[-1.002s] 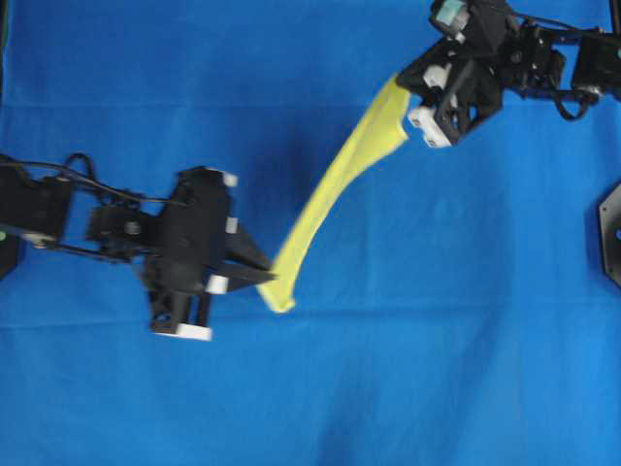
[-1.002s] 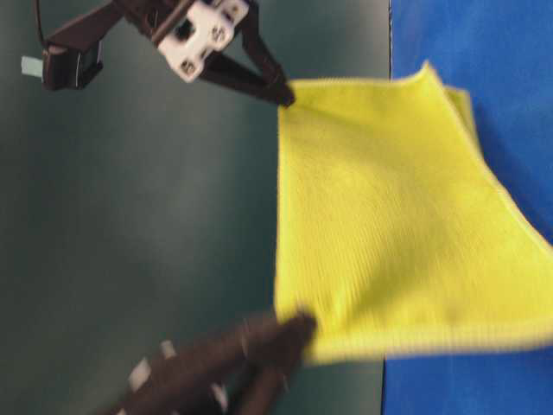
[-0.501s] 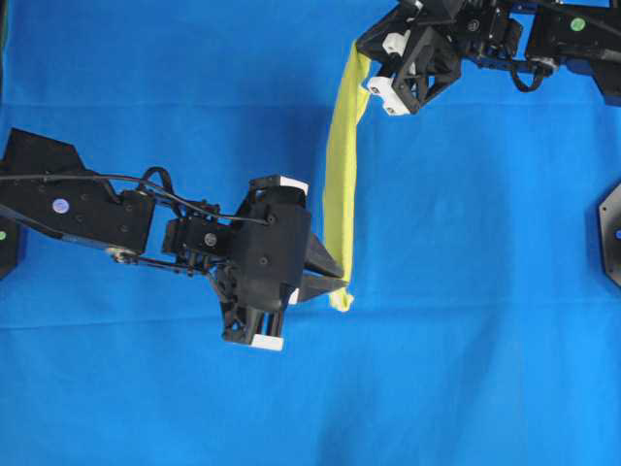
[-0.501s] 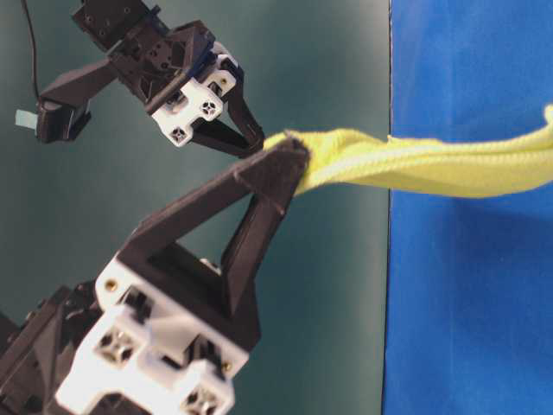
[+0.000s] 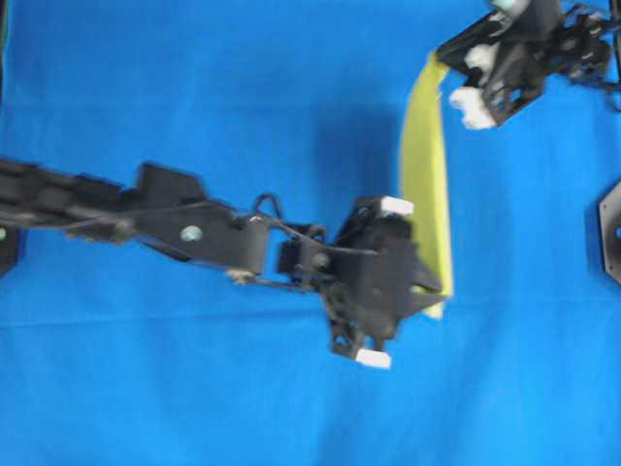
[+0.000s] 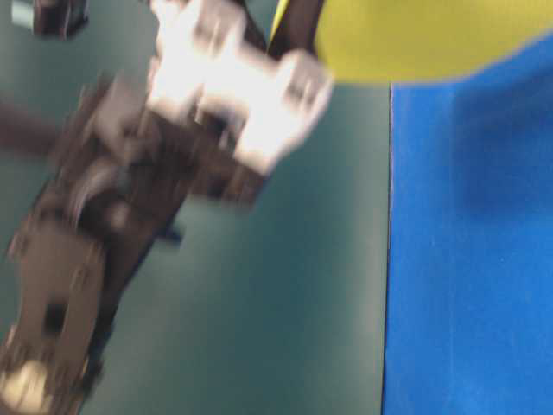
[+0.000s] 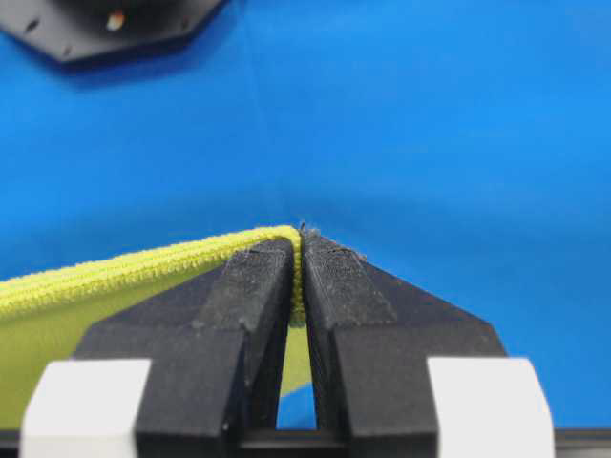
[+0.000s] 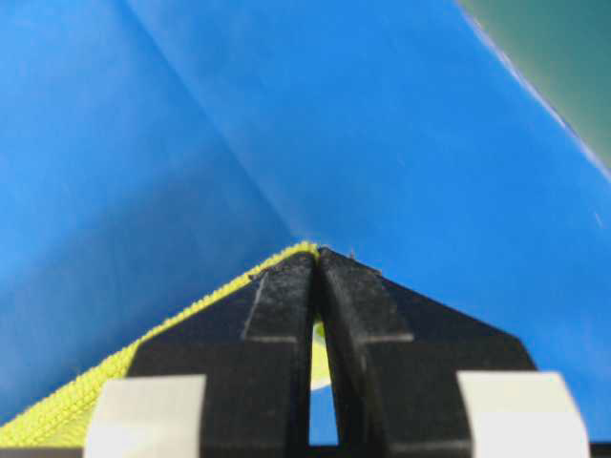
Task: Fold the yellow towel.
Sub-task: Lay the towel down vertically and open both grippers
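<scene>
The yellow towel [image 5: 427, 184] hangs stretched in the air between my two grippers, seen from overhead as a narrow yellow strip over the blue cloth. My left gripper [image 5: 434, 294] is shut on its near corner, right of centre. In the left wrist view the hem [image 7: 134, 272] runs off to the left from the pinched fingertips [image 7: 299, 250]. My right gripper [image 5: 443, 73] is shut on the far corner at the top right; its wrist view shows the hem [image 8: 191, 310] leaving the closed tips [image 8: 316, 256]. At table level the towel [image 6: 423, 39] fills the top, blurred.
A blue table cloth [image 5: 194, 388] covers the whole work surface. A black hexagonal mount [image 5: 611, 233] sits at the right edge, and appears again as a black mount [image 7: 105, 24] at the top of the left wrist view. The left arm [image 5: 146, 218] reaches across the middle.
Both grippers have swung to the right with the towel held taut between them. The left arm has stretched far across the table, and the right gripper has moved back toward the top right corner.
</scene>
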Robot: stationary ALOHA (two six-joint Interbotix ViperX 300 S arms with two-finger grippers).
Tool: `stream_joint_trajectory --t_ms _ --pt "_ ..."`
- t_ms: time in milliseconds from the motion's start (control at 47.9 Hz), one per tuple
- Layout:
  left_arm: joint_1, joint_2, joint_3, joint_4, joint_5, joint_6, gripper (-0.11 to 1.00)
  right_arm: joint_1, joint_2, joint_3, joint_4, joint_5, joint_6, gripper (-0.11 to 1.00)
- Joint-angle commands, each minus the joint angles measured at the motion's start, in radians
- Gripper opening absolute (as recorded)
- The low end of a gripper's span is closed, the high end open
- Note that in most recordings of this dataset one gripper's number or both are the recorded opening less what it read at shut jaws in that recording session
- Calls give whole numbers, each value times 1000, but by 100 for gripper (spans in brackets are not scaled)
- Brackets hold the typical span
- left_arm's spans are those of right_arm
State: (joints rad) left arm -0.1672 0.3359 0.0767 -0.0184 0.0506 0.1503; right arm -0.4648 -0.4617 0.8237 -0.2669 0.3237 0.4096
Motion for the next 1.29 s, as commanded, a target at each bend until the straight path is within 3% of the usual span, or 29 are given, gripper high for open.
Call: stream_joint_trajectory --t_ms 0,125,271,543,689,835,1274 --pt "-40 29 -95 -3 -9 14 4 -51 -43 12 -12 17 5 3" --pt "-34 75 -126 -3 -12 14 4 -51 -35 41 -12 29 3 3" --pt "-21 74 -67 -5 -25 -20 4 -51 43 29 -12 -18 3 3" --pt "-23 -29 201 -8 -110 -72 4 -18 278 -94 -8 -166 5 3" --pt "-31 -87 357 -8 -173 -135 4 17 397 -195 -9 -184 3 3" --pt "-31 -124 449 -8 -221 -156 4 38 483 -267 -12 -184 -3 3" --pt "-20 -130 479 -8 -229 -155 4 67 537 -285 -25 -224 -38 3"
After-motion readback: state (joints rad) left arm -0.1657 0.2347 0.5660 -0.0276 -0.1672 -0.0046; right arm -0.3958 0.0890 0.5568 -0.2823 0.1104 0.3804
